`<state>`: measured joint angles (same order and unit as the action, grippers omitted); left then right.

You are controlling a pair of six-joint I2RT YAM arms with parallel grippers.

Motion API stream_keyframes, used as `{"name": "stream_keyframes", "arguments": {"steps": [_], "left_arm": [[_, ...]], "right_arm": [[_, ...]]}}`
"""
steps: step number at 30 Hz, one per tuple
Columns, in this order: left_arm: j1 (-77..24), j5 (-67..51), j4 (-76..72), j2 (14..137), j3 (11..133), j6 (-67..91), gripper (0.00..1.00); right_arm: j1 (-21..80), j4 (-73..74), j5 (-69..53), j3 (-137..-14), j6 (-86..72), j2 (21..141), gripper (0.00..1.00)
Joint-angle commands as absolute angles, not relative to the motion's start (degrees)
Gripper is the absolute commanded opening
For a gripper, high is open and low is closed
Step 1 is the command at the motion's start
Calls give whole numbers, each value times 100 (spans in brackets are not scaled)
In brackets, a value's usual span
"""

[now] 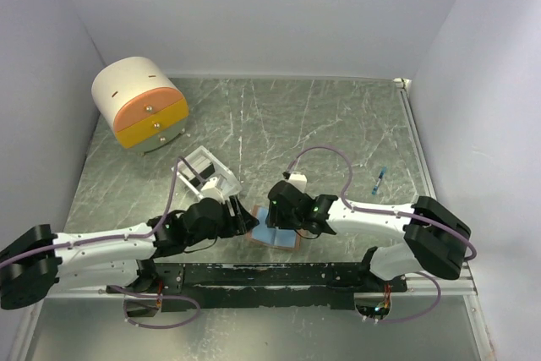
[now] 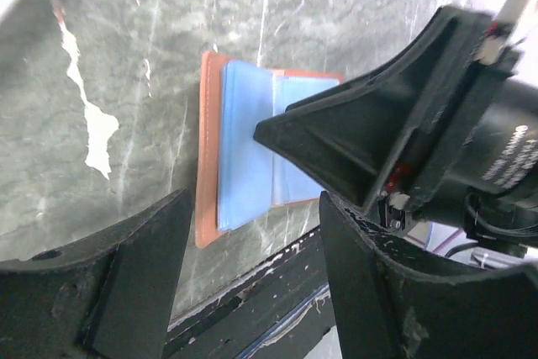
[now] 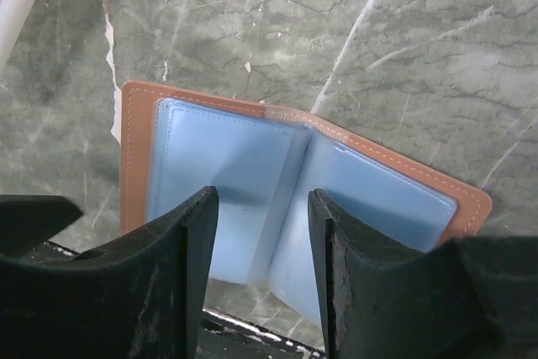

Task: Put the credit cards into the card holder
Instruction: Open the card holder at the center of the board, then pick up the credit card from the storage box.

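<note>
The card holder [image 1: 275,238] lies open and flat near the table's front edge, salmon-brown outside and pale blue inside [image 3: 218,153]. My right gripper [image 3: 262,199] hangs open just above its centre fold, with nothing between the fingers. My left gripper [image 2: 252,203] is open too, at the holder's [image 2: 244,132] left near corner, and holds nothing. In the left wrist view, the right gripper's black body [image 2: 382,128] covers the holder's right half. In the top view, the left gripper [image 1: 243,219] and the right gripper [image 1: 282,212] stand close together over the holder. No credit cards show plainly in any view.
A small white open box [image 1: 207,173] stands just behind the left gripper. The round cream-and-orange drawer unit [image 1: 139,104] sits at the back left. A small blue object [image 1: 379,181] lies to the right. The black mounting rail [image 1: 279,275] runs along the front edge.
</note>
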<state>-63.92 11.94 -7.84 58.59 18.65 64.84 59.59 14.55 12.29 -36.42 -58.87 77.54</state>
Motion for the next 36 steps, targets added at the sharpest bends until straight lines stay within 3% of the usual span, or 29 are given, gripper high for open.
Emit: {"name": "stream_keyframes", "arguments": {"steps": [1, 6, 11, 17, 24, 30, 36], "left_arm": [[-6434, 1971, 736, 5402, 2509, 6119, 72], [-6402, 2732, 2351, 5203, 3411, 5517, 70], [-5653, 2523, 2957, 5086, 4078, 4305, 70], [-4241, 1618, 3037, 5138, 4584, 2552, 70], [-3821, 814, 2902, 5577, 4848, 201, 75], [-3690, 1244, 3094, 6259, 5091, -771, 78], [-3316, 973, 3086, 7118, 5509, -691, 78]], "right_arm": [[5977, 1359, 1317, -3741, -5772, 7879, 47], [5980, 1388, 1318, -3778, -5740, 8028, 47], [5981, 1351, 1324, -3708, -5721, 8025, 47], [5977, 1279, 1240, -3657, -5710, 7998, 46], [5978, 1358, 1266, -3661, -5660, 7815, 46], [5977, 1236, 1205, -3581, -5609, 7727, 46], [5988, 1223, 1157, -3638, -5586, 7860, 46]]}}
